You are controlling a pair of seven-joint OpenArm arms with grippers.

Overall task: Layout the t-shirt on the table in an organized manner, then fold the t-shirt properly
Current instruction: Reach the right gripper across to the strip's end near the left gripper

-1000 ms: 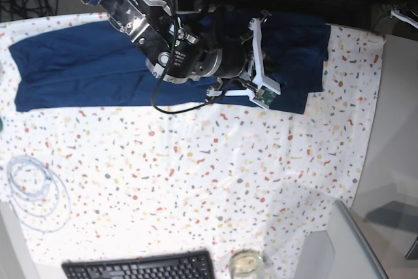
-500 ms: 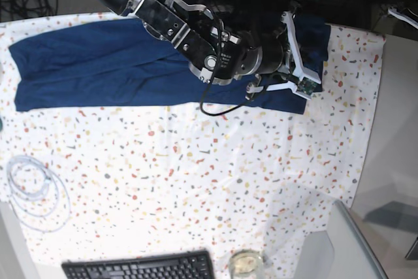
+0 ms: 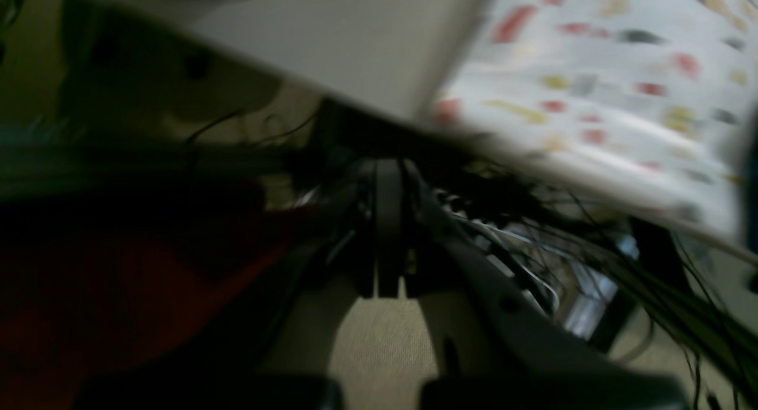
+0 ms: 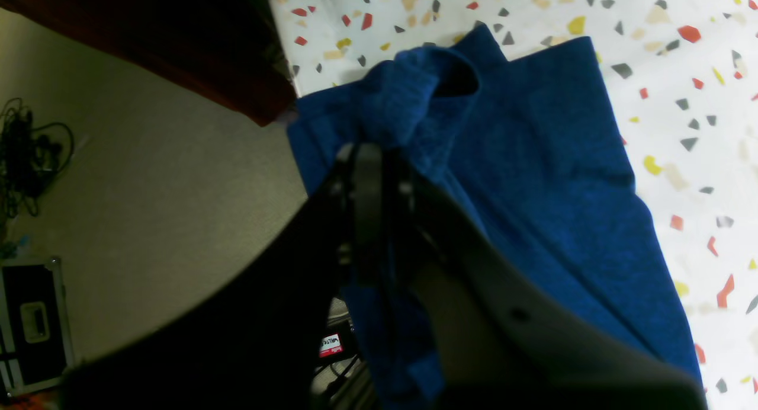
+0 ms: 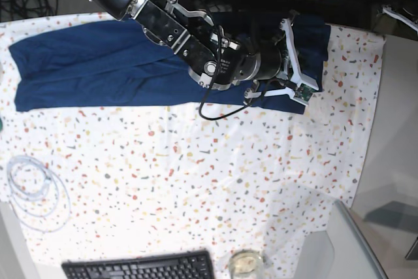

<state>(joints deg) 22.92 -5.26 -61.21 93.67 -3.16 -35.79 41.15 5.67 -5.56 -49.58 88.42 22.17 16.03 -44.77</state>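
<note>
Now the right gripper point(image 4: 370, 155), pinched on the t-shirt point(image 5: 98, 63), has shifted only slightly, so spreading continues; left gripper point(image 3: 382, 232) stays closed, empty.

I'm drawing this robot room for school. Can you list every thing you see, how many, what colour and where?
t-shirt: one, dark navy blue, spread along the far edge of the table.
table: one, white cover with red, orange, grey and yellow flecks.
cable: one, white, coiled, near left.
keyboard: one, black, near edge.
glass: one, clear, beside the keyboard.
right gripper: one, black, pinching a fold of the t-shirt.
left gripper: one, black, shut, off the table.
</note>
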